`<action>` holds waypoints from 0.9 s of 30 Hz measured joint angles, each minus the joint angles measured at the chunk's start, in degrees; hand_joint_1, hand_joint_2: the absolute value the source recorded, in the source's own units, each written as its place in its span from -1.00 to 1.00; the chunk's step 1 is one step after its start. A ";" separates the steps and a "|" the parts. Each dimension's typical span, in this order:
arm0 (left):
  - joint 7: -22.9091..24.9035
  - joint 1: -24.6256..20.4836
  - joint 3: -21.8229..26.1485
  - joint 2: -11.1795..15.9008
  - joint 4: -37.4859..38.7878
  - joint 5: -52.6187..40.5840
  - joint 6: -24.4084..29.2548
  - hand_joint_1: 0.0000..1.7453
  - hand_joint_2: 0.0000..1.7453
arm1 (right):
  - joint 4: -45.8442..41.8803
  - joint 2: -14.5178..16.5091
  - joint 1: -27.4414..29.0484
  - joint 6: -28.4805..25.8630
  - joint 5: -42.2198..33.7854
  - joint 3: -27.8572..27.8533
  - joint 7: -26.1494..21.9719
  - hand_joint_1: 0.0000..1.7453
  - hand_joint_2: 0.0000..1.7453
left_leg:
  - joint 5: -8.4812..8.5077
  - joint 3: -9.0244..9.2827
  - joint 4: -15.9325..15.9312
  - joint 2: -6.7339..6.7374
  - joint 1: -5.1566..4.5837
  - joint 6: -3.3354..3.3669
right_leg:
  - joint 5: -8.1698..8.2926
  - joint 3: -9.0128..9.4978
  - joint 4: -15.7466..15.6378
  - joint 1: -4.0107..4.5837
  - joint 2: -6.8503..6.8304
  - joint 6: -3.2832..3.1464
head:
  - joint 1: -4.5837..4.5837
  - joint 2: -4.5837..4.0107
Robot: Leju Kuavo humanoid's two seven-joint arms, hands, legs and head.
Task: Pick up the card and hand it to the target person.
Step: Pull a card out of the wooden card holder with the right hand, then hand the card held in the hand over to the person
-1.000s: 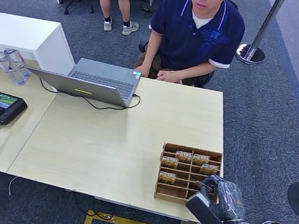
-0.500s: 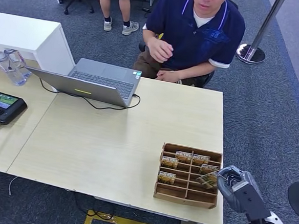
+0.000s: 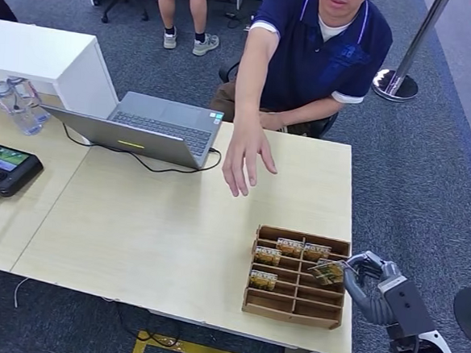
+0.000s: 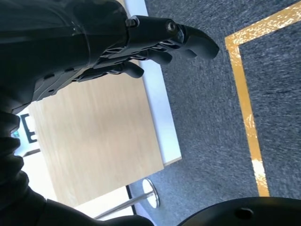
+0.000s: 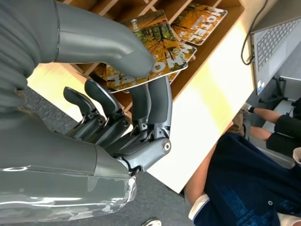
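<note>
Over the wooden tray (image 3: 293,309) at the table's near right corner, the right hand (image 3: 369,284) now pinches the card (image 3: 328,272) between thumb and fingers, lifted just clear of its slot, while the person's hand (image 3: 245,152) has reached out over the table, so the handover looks close. It is a thin, glossy card printed with an orange autumn scene and pale lettering; the left hand (image 4: 149,42) hangs off the table, fingers loosely apart and holding nothing

Bare desk (image 3: 174,229) lies open between the wooden tray (image 3: 293,310) and the person's outstretched hand (image 3: 245,154); a laptop (image 3: 157,131) and its cable (image 3: 143,161) border the far side.
</note>
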 joint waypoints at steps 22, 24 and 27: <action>-0.18 -0.49 -0.18 -0.06 0.00 -1.90 -0.11 -1.00 1.00 | 11.96 7.70 -10.94 6.72 -14.36 4.27 -4.92 0.82 1.00 | 0.16 -0.05 -0.02 0.09 0.08 -0.13 | 0.13 -0.01 0.03 0.06 0.10 -0.08 | 0.00 0.00; 0.01 -0.62 -0.21 -0.11 0.00 -2.28 -0.21 -1.00 1.00 | 15.22 10.00 -14.71 6.63 -15.97 5.95 -5.09 0.82 1.00 | 0.24 -0.06 -0.02 0.10 0.09 -0.12 | 0.19 -0.04 0.04 0.08 0.12 -0.10 | 0.00 0.00; 0.42 -0.81 -0.24 -0.16 0.00 -2.82 -0.37 -1.00 1.00 | 20.64 13.50 -21.63 5.91 -18.28 8.70 -5.03 0.82 1.00 | 0.31 -0.07 -0.02 0.13 0.11 -0.16 | 0.29 -0.10 0.06 0.09 0.15 -0.17 | -0.01 0.00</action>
